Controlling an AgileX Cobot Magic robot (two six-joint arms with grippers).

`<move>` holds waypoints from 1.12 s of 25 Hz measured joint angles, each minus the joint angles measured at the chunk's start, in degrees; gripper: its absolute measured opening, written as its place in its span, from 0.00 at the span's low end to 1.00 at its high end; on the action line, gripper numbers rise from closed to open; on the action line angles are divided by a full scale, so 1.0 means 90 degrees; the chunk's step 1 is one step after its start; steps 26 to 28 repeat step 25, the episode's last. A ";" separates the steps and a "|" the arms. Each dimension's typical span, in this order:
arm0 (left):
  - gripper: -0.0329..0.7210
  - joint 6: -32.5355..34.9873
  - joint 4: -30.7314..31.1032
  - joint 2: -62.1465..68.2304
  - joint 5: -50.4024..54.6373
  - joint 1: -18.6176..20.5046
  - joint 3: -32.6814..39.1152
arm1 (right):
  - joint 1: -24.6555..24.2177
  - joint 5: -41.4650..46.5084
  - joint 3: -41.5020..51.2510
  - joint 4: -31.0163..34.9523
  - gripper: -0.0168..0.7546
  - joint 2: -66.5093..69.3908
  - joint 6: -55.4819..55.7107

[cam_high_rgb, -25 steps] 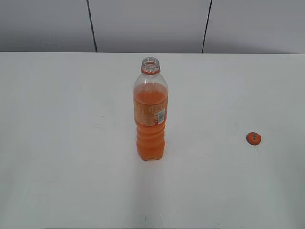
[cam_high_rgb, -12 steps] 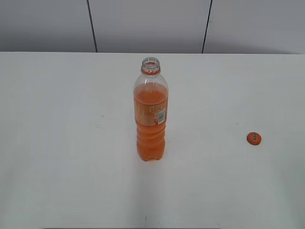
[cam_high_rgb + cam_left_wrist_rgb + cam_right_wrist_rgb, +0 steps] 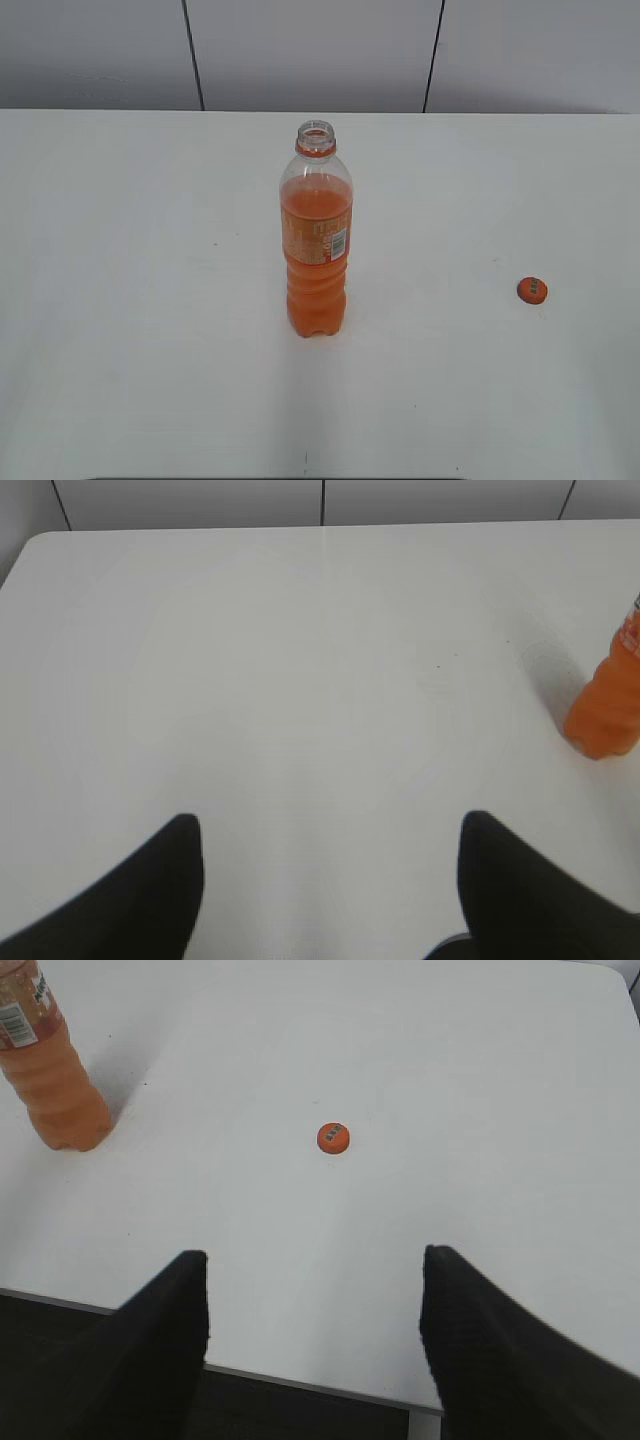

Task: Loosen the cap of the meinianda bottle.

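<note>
Bottle (image 3: pixel 316 235) stands upright and uncapped on the white table (image 3: pixel 130 300); its cap (image 3: pixel 532 290) lies far right. Grey panelled wall (image 3: pixel 310 50) behind. Both grippers, left (image 3: pixel 325 865) and right (image 3: pixel 315 1300), are spread wide, holding nothing.

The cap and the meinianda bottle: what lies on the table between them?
Nothing. Between the cap and the meinianda bottle there is only bare white table. The exterior view and the right wrist view both show this.

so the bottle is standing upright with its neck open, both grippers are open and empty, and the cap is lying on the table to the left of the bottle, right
Not quite: the cap lies on the table to the right of the meinianda bottle, not the left, as the exterior view shows. The rest holds: the bottle stands upright with its neck open, and the left gripper and right gripper are both open and empty.
</note>
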 joint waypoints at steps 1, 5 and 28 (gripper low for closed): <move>0.69 0.0000 0.0000 0.0000 0.0000 0.0008 0.0000 | 0.0000 -0.0002 0.0000 0.0000 0.67 0.0000 -0.0010; 0.69 0.0000 -0.0047 0.0000 -0.0003 0.0253 0.0000 | 0.0000 -0.0007 0.0000 0.0000 0.67 0.0000 -0.0010; 0.69 0.0000 -0.0170 0.0000 -0.0011 0.0623 0.0000 | 0.0000 -0.0023 0.0000 0.0006 0.67 0.0000 -0.0004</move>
